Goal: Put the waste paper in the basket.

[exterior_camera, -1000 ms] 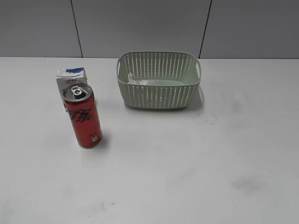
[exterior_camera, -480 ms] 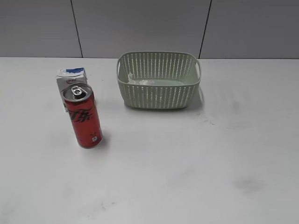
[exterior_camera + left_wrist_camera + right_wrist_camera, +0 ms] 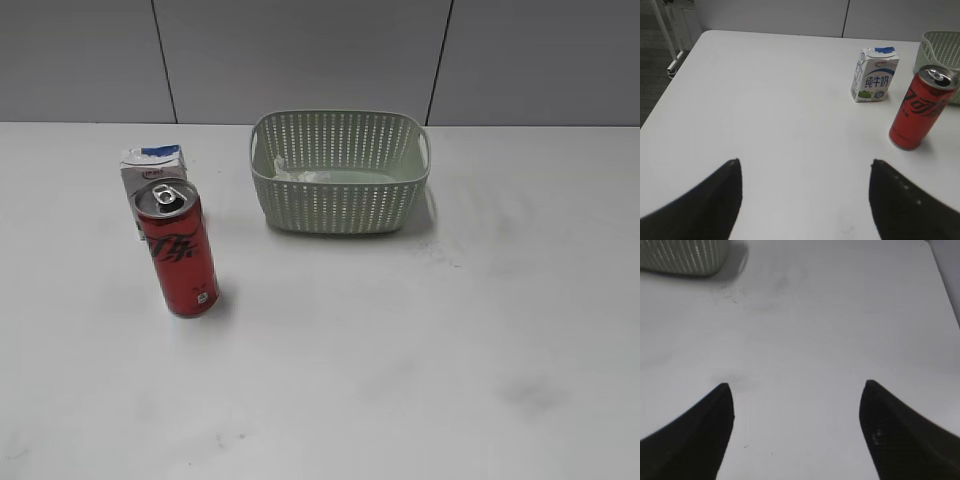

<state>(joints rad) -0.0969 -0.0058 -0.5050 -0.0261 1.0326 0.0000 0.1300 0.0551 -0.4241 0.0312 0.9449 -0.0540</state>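
Note:
A pale green perforated basket point(image 3: 340, 205) stands at the back middle of the white table. A bit of crumpled white paper point(image 3: 285, 173) lies inside it at the left wall. The basket's edge shows in the left wrist view point(image 3: 940, 45) and its corner in the right wrist view point(image 3: 685, 257). My left gripper point(image 3: 805, 162) is open and empty over bare table, well short of the can. My right gripper point(image 3: 796, 385) is open and empty over bare table, in front of the basket. Neither gripper shows in the exterior view.
A red drink can point(image 3: 178, 250) stands upright at the left, with a small white milk carton point(image 3: 153, 172) right behind it; both show in the left wrist view, can point(image 3: 917, 112) and carton point(image 3: 874, 75). The table's left edge point(image 3: 670, 80) drops to the floor.

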